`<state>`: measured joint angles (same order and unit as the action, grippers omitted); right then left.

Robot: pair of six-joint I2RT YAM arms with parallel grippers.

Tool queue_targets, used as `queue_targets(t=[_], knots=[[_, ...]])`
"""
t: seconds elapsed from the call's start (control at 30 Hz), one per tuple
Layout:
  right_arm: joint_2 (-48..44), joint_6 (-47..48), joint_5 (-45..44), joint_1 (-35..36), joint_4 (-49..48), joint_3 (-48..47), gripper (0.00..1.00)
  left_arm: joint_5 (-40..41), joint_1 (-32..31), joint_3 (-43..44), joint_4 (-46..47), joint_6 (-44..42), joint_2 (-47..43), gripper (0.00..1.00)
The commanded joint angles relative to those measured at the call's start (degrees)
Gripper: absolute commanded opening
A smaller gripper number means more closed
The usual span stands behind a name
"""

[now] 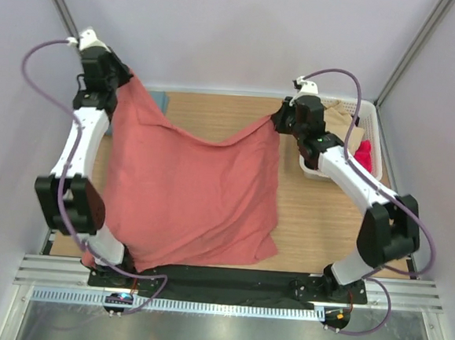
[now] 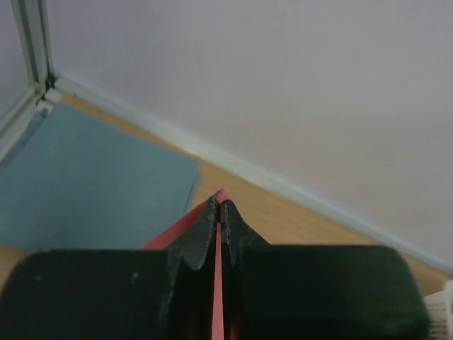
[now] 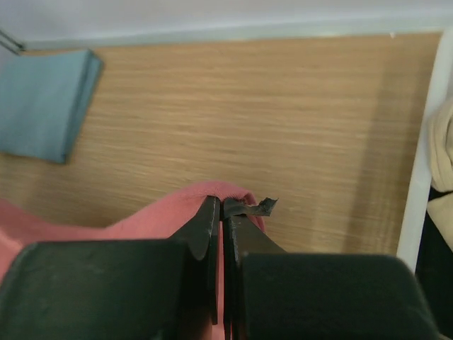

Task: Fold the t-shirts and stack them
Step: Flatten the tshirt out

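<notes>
The left gripper (image 2: pixel 219 207) has its jaws squeezed tight on one corner of the red t-shirt (image 1: pixel 194 199), and you can see a thin strip of red cloth between them. The right gripper (image 3: pixel 221 207) is pinched shut on the other far corner of the same shirt. Both arms hold their corners up high at the far side, one on the left and one on the right, so the shirt hangs open like a sheet. The top edge dips down in the middle because nothing holds it there. The near part of the shirt lies on the wooden table (image 1: pixel 310 224), close to the arm bases. I think the arms hold it this way to spread it out wide and flat, since a flat shirt is easy to fold. The blue t-shirt (image 2: pixel 92 184) lies in a neat folded square at the far left corner, likely waiting for the red one to go on top. A white basket (image 3: pixel 423 156) with more clothes in it sits at the right, just beside the right arm
</notes>
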<state>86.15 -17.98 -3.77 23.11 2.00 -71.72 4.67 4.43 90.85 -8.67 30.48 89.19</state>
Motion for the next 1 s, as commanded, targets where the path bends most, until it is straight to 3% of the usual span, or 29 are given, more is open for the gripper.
queue_targets(t=[0.0, 0.17, 0.33, 0.43, 0.67, 0.97], knots=[[6.10, -1.71, -0.10, -3.68, -5.78, -4.02, 0.01, -0.62, -2.05, 5.64, 3.66, -3.58, 5.80, 0.00], [17.19, -1.89, 1.74, -6.94, -5.08, -12.02, 0.01, -0.62, -3.28, 22.59, -0.12, -5.42, 25.46, 0.00], [26.78, -1.18, 4.89, -8.52, -2.35, -23.27, 0.01, -0.45, -3.46, 37.87, -3.10, -6.22, 35.78, 0.00], [31.87, -0.83, 5.70, -9.05, 1.33, -29.69, 0.01, -0.27, -3.37, 41.94, -3.20, -6.66, 39.04, 0.00], [37.42, -2.49, 6.41, -9.93, 7.48, -38.22, 0.01, 1.13, -3.37, 41.17, -3.98, -6.40, 39.22, 0.00], [34.27, -5.49, 7.11, -11.95, 11.80, -36.64, 0.01, 1.57, -3.46, 37.21, -6.54, -5.79, 31.94, 0.00]])
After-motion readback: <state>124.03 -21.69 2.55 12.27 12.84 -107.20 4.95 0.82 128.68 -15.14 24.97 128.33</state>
